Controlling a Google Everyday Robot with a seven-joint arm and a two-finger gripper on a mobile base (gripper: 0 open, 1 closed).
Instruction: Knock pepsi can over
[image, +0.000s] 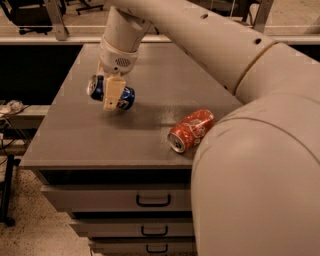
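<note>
The pepsi can (127, 97), dark blue with a silver top, lies on its side on the left part of the grey cabinet top (80, 135), its top pointing left. My gripper (113, 99) comes down from above and is opening around the can's middle. One cream finger (113, 91) crosses the front of the can; the other is hidden behind it. The can rests at or just above the surface.
An orange-red can (191, 130) lies on its side near the cabinet's front edge, right of the gripper. My arm's large shell (255, 175) fills the right foreground. Drawers (150, 200) sit below the top. The floor drops off at left.
</note>
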